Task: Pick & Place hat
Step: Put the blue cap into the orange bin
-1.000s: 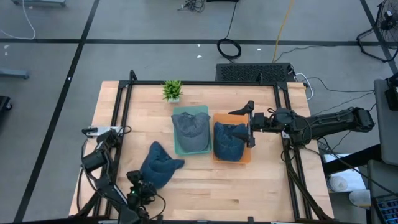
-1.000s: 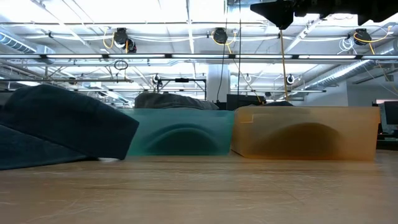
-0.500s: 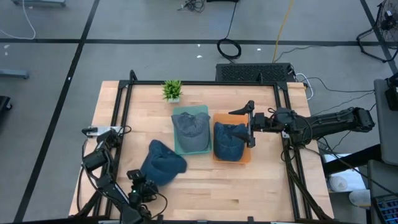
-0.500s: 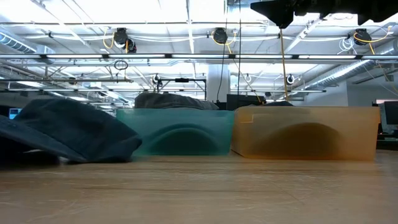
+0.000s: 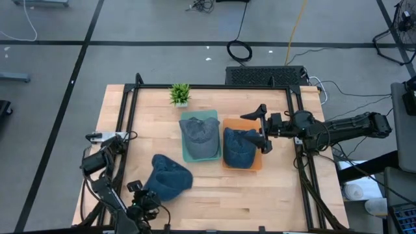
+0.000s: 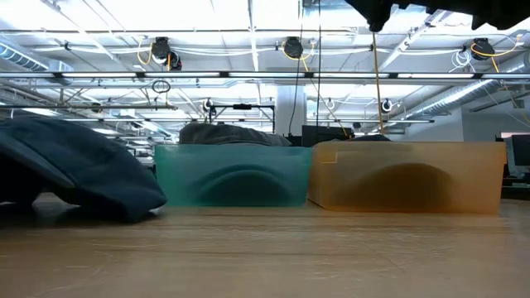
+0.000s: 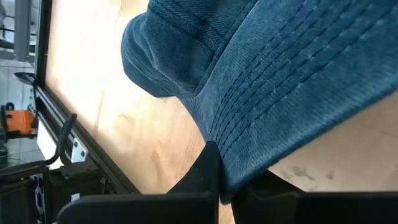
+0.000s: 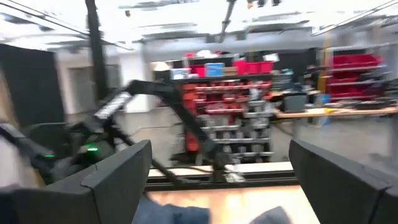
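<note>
A blue denim hat (image 5: 171, 181) lies at the table's near left, and my left gripper (image 5: 150, 197) is shut on its brim. In the low view the hat (image 6: 76, 175) rests on its right part while its left side is raised. A teal bin (image 5: 199, 135) holds a grey hat. Beside it, an orange bin (image 5: 242, 149) holds another blue hat. My right gripper (image 5: 263, 129) hovers open above the orange bin's right side, and shows at the top of the low view (image 6: 378, 12). My left gripper pinches the edge of the hat's stitched brim (image 7: 239, 163) between its two fingers (image 7: 207, 171). It comes slanting down from the table's near left. The brim end is lifted, and the crown's far part still rests on the table.
A small potted plant (image 5: 180, 94) stands at the far side behind the teal bin. Black frame rails (image 5: 129, 117) run along the table's left, right and far sides. Bare wood lies along the near edge, right of the hat.
My left gripper has shut on the hat's brim and risen. The brim end has come up off the table, and the hat has turned and slid a little toward the near edge, its crown staying down. My right gripper has tipped upward slightly in place.
</note>
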